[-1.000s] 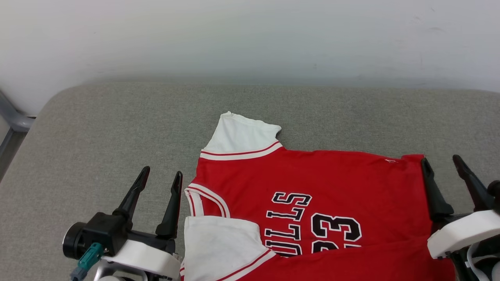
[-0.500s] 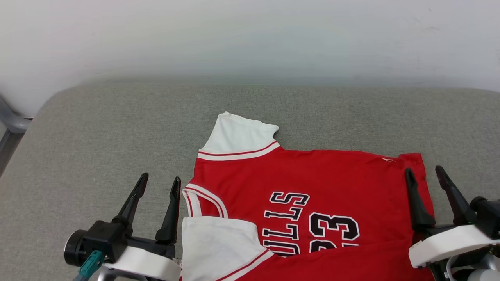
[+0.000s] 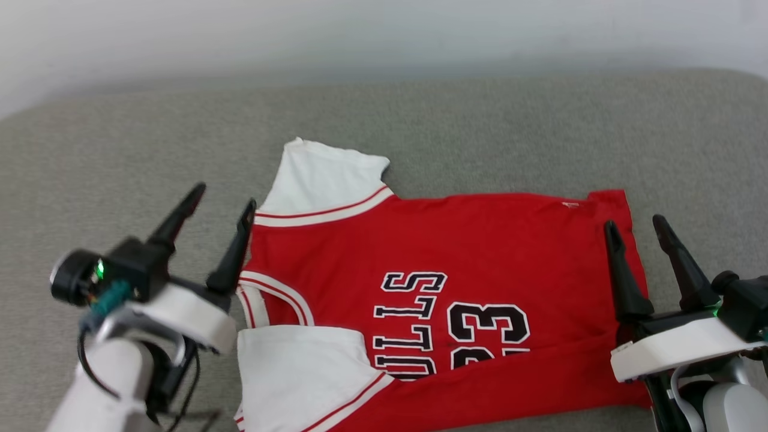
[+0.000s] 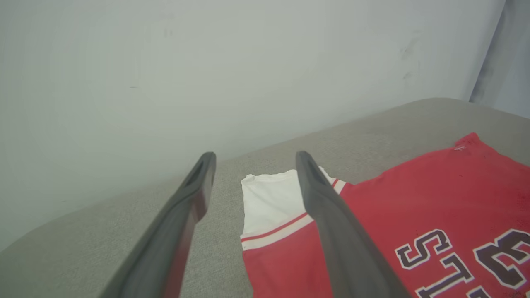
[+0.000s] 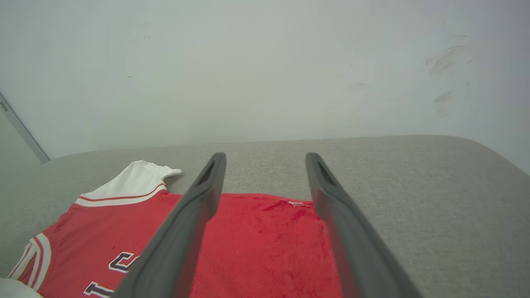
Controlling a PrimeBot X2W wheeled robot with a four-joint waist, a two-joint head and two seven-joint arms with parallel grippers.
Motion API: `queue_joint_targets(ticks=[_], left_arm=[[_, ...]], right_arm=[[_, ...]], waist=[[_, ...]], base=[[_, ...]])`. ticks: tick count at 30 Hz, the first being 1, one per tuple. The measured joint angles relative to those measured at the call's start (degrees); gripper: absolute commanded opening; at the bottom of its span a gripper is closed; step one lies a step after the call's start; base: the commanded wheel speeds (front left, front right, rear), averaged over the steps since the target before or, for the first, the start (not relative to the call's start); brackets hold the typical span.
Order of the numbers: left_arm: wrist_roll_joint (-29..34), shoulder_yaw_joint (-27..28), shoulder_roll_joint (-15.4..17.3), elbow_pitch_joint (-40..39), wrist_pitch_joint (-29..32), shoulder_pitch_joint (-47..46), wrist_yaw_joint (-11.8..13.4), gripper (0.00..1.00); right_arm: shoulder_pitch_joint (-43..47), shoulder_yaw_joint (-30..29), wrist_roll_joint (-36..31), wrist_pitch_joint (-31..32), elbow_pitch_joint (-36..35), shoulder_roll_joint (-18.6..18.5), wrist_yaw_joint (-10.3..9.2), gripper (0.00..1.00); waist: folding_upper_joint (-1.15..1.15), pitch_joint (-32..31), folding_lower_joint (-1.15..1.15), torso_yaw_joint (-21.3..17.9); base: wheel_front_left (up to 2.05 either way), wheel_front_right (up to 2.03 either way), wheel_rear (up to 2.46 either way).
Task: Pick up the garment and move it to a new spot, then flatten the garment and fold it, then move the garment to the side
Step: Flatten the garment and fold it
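Observation:
The garment (image 3: 480, 252), a red jersey with white sleeves and black lettering, lies sideways on the grey cushion (image 3: 120, 150). Its neck points left and its hem right. The near long edge is folded up over the lettering, and one white sleeve (image 3: 300, 372) lies on top at the near left. My left gripper (image 3: 223, 197) stands open beside the far shoulder seam, its right fingertip at the jersey's edge. My right gripper (image 3: 633, 222) is open over the hem edge, one finger above red cloth. The wrist views show the left gripper (image 4: 254, 156) near the far sleeve (image 4: 269, 198) and the right gripper (image 5: 266, 156) above the garment (image 5: 256, 231).
A pale wall (image 3: 384, 30) rises right behind the cushion's far edge. Bare grey cushion stretches to the left of the jersey and beyond it, and a narrower strip lies to its right (image 3: 708, 180).
The head camera has tilted and the whole picture shifted. Relative to the jersey, the left gripper has moved forward to the far shoulder, and the right gripper has stayed over the hem. Both stay open.

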Motion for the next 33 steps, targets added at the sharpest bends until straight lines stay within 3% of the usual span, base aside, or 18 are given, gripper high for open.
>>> queue_joint_targets(ticks=[5,11,16,19,24,33], left_arm=[[-6.4,-2.6,6.1,3.1,9.7,-10.6,-0.7,1.00],[-17.9,-10.8,16.1,5.7,23.9,-23.0,-0.8,1.00],[-27.3,-16.3,21.8,7.6,36.9,-31.3,-0.8,1.00],[-32.0,-17.0,22.7,10.0,42.4,-35.3,-0.8,1.00],[-33.0,-18.2,23.7,14.3,47.6,-40.5,-0.8,1.00],[-32.5,-19.4,23.9,22.4,50.0,-44.7,-0.7,1.00]], right_arm=[[-1.9,0.9,0.0,-0.6,-1.1,0.8,0.00,1.00],[-4.9,3.8,-0.2,-2.5,-0.7,1.7,0.00,1.00],[-7.1,5.6,-0.1,-3.6,0.3,2.1,0.00,1.00],[-7.9,6.6,0.3,-4.2,0.6,2.2,0.00,1.00],[-8.7,7.9,1.4,-5.5,1.3,2.3,0.00,1.00],[-9.7,8.5,2.8,-6.7,3.9,2.3,0.00,1.00]], waist=[[0.00,4.6,0.01,-2.1],[0.00,10.2,0.01,-5.1],[0.00,14.3,0.01,-7.9],[0.00,16.2,0.01,-9.4],[0.00,18.8,0.01,-11.8],[0.00,21.9,0.01,-14.8]], base=[[0.00,0.00,0.00],[0.00,0.00,0.00],[0.00,0.00,0.00],[0.00,0.00,0.00],[0.00,0.00,0.00],[0.00,0.00,0.00]])
